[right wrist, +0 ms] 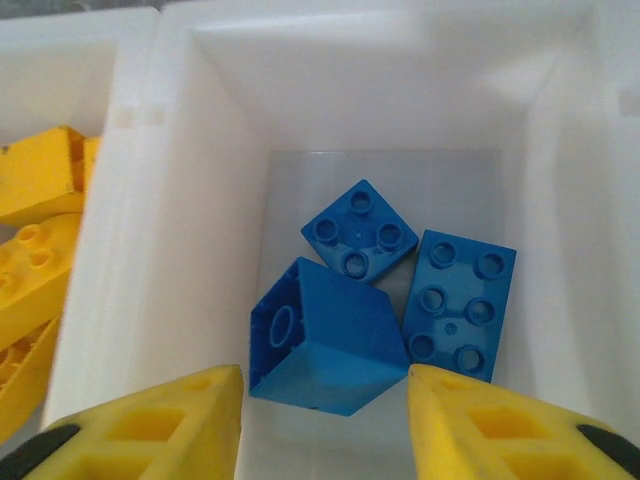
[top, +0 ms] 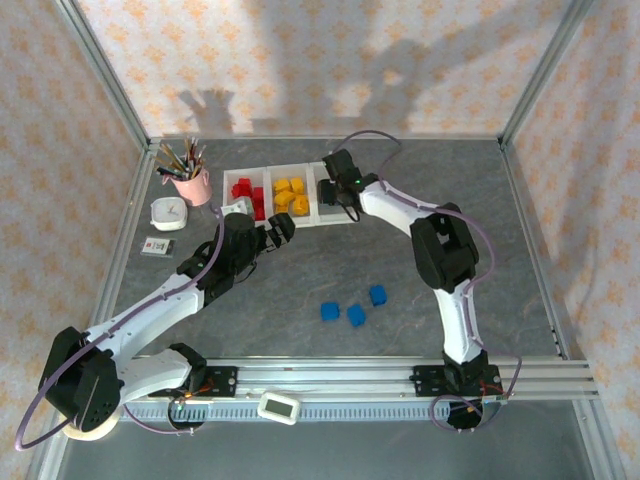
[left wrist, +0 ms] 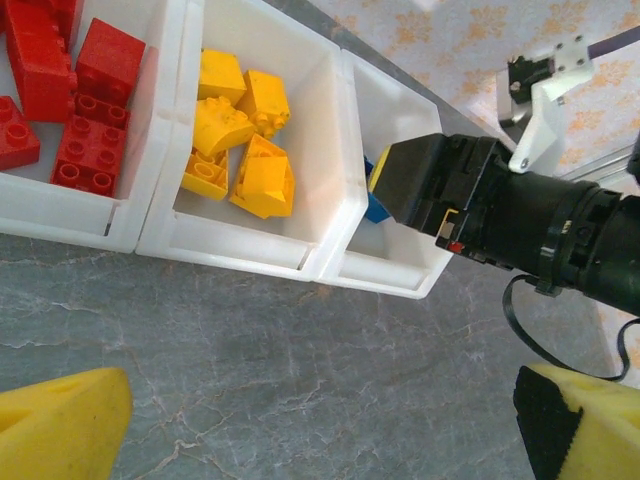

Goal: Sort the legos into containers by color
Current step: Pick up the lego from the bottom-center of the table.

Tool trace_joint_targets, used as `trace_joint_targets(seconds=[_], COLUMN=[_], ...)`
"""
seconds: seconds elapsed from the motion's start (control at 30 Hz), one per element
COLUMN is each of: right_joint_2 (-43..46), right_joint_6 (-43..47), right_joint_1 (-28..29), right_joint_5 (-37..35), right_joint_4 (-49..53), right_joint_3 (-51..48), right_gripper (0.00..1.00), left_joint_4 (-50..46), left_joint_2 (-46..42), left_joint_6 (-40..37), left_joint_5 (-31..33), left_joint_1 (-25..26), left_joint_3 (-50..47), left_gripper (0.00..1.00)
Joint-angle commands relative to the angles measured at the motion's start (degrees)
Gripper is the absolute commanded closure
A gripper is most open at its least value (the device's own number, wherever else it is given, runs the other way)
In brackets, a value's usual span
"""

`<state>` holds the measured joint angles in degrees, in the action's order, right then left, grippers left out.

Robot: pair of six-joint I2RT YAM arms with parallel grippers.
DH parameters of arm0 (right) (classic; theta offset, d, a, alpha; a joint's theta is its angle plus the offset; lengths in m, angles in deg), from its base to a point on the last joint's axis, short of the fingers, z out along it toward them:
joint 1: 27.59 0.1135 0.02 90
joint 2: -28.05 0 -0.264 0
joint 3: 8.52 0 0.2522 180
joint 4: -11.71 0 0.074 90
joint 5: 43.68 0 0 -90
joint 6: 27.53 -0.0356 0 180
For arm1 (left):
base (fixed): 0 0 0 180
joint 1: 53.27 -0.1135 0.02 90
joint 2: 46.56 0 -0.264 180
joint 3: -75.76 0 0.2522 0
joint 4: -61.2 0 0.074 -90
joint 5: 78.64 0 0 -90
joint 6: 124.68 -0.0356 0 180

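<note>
Grey marbled table [top: 420, 270] carries three loose blue legos [top: 355, 314] on its near half; further back the left gripper [top: 272, 232] hovers wide open and empty, just short of the containers [left wrist: 230, 255]. Red legos [left wrist: 85, 110] lie in the left bin, yellow legos [left wrist: 245, 125] in the middle one. Over the right bin the right gripper [right wrist: 325, 420] stands partly open, a tilted blue brick [right wrist: 325, 350] loose between its tips beside two flat blue bricks [right wrist: 455, 300]
</note>
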<state>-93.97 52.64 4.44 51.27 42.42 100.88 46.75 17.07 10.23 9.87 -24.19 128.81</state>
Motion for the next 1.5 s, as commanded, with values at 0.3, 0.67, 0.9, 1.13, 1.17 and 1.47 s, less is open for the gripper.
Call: trace_joint_targets(seconds=[0.3, 0.67, 0.9, 1.13, 1.17, 1.47], right_joint_2=[19.98, 38.82, 47.08, 50.41, 50.39, 48.29], right_joint_6=[-1.2, -7.18, -13.73, -20.12, -20.53, -19.78], right_joint_1=[-0.04, 0.57, 4.84, 9.21, 9.56, 11.12], right_joint_5=[-0.23, -2.28, -5.19, -4.66, -4.52, -3.9], right_joint_4=[-0.57, 4.91, 8.96, 9.0, 8.89, 5.46], right_joint_3=[-12.48, -36.14, -48.51, -57.27, -58.01, -60.36], right_gripper=[0.58, 0.53, 0.41, 0.34, 0.34, 0.42], left_joint_4=[-0.78, 1.77, 6.62, 8.14, 8.5, 8.33], left_joint_2=[-0.09, -1.13, -1.51, -0.55, -0.4, 0.17], left_joint_6=[-0.11, 3.7, 8.75, 11.05, 11.25, 11.11], left_joint_5=[-3.07, -2.68, -0.93, 1.1, 1.07, 1.41], left_joint_1=[-0.57, 6.31, 11.88, 14.99, 15.04, 15.18], left_joint_3=[0.44, -3.35, -7.71, -8.95, -9.13, -9.09], left_gripper=[0.01, 0.01, 0.01, 0.01, 0.01, 0.01])
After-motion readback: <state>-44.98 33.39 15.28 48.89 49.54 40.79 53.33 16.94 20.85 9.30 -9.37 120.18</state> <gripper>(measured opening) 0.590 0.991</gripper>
